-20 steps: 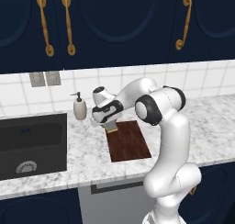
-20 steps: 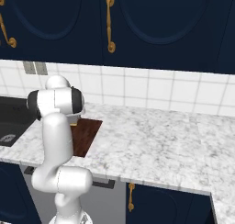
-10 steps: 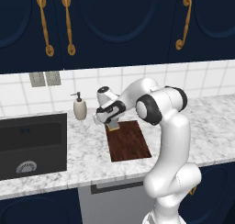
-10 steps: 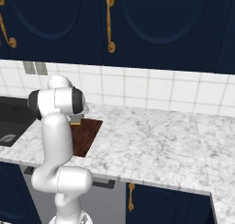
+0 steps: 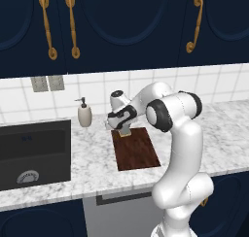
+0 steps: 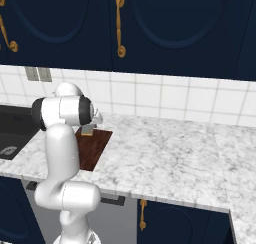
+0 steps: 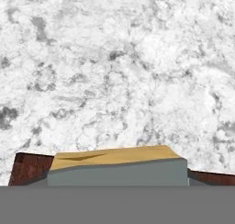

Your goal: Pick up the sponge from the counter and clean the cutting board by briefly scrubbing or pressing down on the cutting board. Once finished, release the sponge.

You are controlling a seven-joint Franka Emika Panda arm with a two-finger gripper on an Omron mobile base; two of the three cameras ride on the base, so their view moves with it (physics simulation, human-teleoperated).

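The grey-green and yellow sponge [image 5: 125,132] sits between the fingers of my gripper [image 5: 124,127], which is shut on it. It is at the far edge of the dark reddish-brown cutting board [image 5: 137,151], touching or just above the wood. From the right, the sponge [image 6: 87,132] shows behind my arm at the back end of the board [image 6: 96,145]. In the hand view the sponge [image 7: 117,165] fills the bottom middle, with board corners [image 7: 27,168] on either side and the marbled counter [image 7: 114,58] beyond. My fingertips are hidden by the sponge.
A soap dispenser [image 5: 84,114] stands on the counter [image 5: 92,158] left of the board, near the tiled wall. The black sink basin [image 5: 34,151] lies further left. Dark blue cabinets hang above. The counter stretches wide to the right [image 6: 175,153].
The gripper with the sponge has shifted slightly to the right, onto the far edge of the cutting board. The board and dispenser have not moved.
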